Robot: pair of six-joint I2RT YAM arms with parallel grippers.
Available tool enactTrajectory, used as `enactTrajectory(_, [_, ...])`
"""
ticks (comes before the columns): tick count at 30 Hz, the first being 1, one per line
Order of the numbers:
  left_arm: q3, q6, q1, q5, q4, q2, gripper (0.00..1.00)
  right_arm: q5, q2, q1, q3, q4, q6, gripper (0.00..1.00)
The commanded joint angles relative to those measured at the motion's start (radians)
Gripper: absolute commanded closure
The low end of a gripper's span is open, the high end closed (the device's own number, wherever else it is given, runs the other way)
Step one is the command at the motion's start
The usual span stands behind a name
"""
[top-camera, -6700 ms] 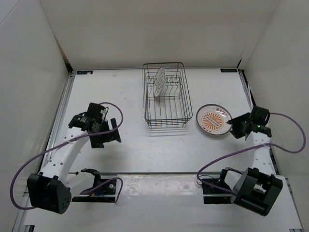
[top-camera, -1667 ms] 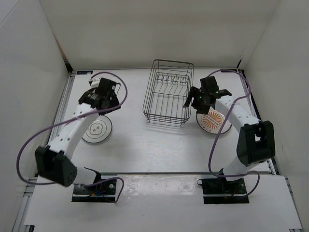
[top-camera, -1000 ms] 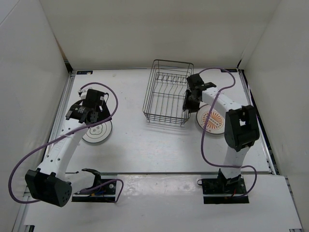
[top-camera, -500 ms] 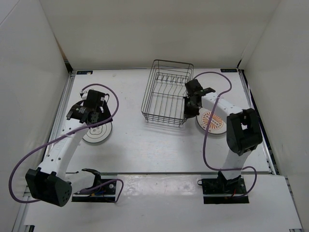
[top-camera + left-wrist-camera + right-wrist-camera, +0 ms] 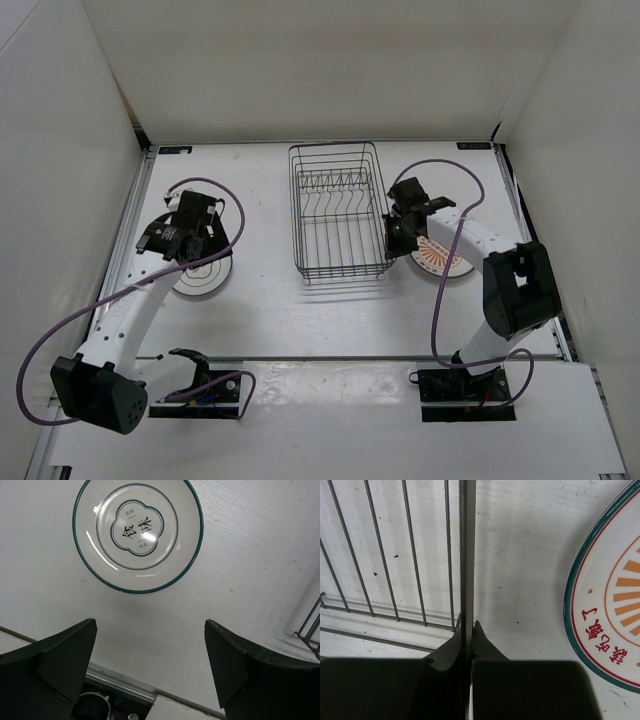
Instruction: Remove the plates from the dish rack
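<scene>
The dish rack, a dark wire basket with a row of upright prongs, stands mid-table with no plates in it. My right gripper is shut on the rack's right rim wire, which runs between its fingertips. Just right of it an orange-rayed plate with a green rim lies flat on the table. At the left lies a white plate with a green rim and black characters. My left gripper hovers over its near side, open and holding nothing.
White walls close in the table on three sides. A metal rail runs along the table's near edge below the left gripper. The rack's corner shows at the right edge of the left wrist view. Purple cables loop from both arms.
My right gripper has shut on the rack's right rim wire. The rack has swung from a skewed stance to square and shifted slightly left. The left arm has barely moved.
</scene>
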Motion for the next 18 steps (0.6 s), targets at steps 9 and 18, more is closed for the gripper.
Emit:
enactTrajectory(9, [-0.012,0.008,0.005,-0.001,-0.001,-0.045,0.01,0.073,0.050,0.009,0.199,-0.199,0.154,0.33])
enactTrajectory(18, [-0.060,0.228,-0.009,0.071,0.139,-0.108,0.01,0.162,-0.101,-0.001,0.492,-0.266,0.246,0.10])
